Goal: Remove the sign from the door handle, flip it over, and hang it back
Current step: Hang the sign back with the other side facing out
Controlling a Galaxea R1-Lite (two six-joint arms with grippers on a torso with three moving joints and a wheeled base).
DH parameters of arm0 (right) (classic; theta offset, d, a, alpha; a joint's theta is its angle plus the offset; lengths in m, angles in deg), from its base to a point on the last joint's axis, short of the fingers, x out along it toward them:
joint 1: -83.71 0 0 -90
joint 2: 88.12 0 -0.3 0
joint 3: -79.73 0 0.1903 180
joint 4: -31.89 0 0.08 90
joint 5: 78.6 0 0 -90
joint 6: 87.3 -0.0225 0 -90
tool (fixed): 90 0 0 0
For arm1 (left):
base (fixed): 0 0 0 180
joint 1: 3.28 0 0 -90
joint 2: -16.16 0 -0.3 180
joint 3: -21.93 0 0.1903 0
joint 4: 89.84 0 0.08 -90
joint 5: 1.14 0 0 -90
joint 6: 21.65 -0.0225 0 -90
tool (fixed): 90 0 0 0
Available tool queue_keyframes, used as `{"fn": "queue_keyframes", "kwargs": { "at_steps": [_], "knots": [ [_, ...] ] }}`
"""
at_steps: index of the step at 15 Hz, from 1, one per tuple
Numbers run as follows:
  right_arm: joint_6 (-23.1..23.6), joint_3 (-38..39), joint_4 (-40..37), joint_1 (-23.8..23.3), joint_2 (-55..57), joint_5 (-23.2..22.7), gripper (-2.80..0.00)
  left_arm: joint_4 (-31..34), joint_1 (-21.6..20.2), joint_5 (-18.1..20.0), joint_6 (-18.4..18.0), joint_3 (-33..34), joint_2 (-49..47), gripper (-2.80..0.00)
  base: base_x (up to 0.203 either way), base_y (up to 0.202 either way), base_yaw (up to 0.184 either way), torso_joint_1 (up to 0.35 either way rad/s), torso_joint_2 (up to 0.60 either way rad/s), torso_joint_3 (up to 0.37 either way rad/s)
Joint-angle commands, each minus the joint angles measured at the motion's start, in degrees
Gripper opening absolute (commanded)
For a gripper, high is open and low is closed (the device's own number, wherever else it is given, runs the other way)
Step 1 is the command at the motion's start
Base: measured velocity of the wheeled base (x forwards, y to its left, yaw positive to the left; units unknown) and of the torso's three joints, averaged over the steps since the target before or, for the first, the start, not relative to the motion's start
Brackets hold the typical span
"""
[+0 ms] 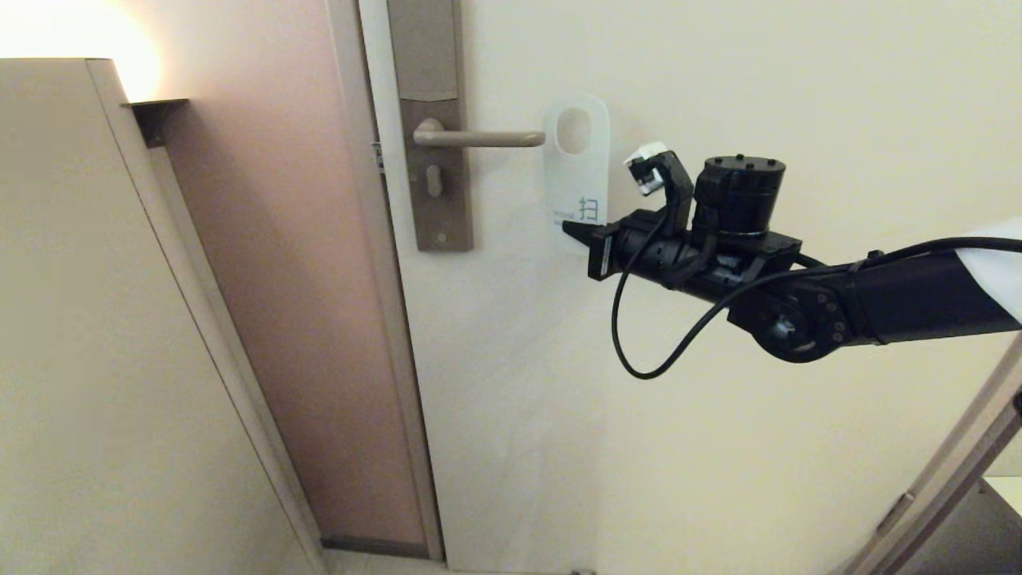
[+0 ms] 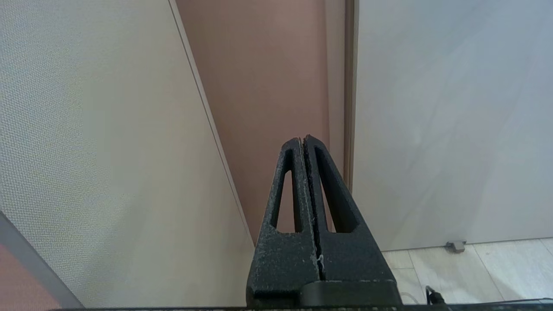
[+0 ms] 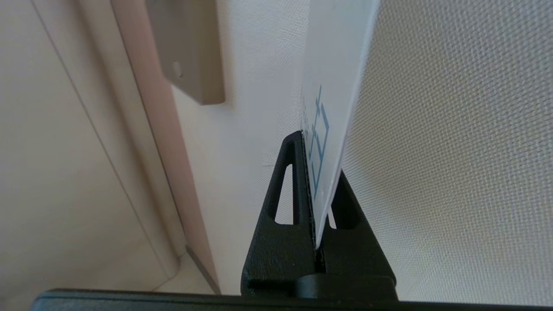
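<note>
My right gripper (image 1: pixel 576 231) sits just right of centre in the head view, its fingers pinching the lower edge of the sign (image 1: pixel 576 172). The sign stands upright against the door (image 1: pixel 718 447), white face out with blue text near its bottom. Its round hole sits level with the tip of the handle (image 1: pixel 479 138), which points toward it from the left. From here I cannot tell whether the tip touches the sign's edge or stops just short; the handle is not through the hole. The handle comes off a tall plate (image 1: pixel 431 120) at the upper middle of the frame.

In my right wrist view the sign (image 3: pixel 335 86) rises edge-on from between my two fingers (image 3: pixel 281 207), blue strokes showing on the side turned to me, and the plate's lower corner (image 3: pixel 190 56) is at upper left.

My left gripper (image 2: pixel 303 140) is parked, fingers pressed together on nothing, pointing at the strip of brown wall (image 2: pixel 268 77) beside the door, with floor tiles (image 2: pixel 475 268) at lower right.
</note>
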Motion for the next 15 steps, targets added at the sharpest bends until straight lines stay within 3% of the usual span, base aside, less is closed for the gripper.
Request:
{"fn": "queue_keyframes", "kwargs": {
  "at_steps": [1, 15],
  "knots": [
    [0.02, -1.06, 0.23, 0.02, 1.27, -0.11, -2.8, 0.01, -0.02, -0.04, -0.03, 0.0, -0.07, -2.8, 0.0, 0.0, 0.0, 0.0, 0.0, 0.0],
    [0.1, -2.56, 0.23, 1.66, 2.22, -0.73, -2.8, 0.01, -0.02, 0.01, -0.03, 0.02, -0.07, -2.8, 0.0, 0.0, 0.0, 0.0, 0.0, 0.0]
  ]
}}
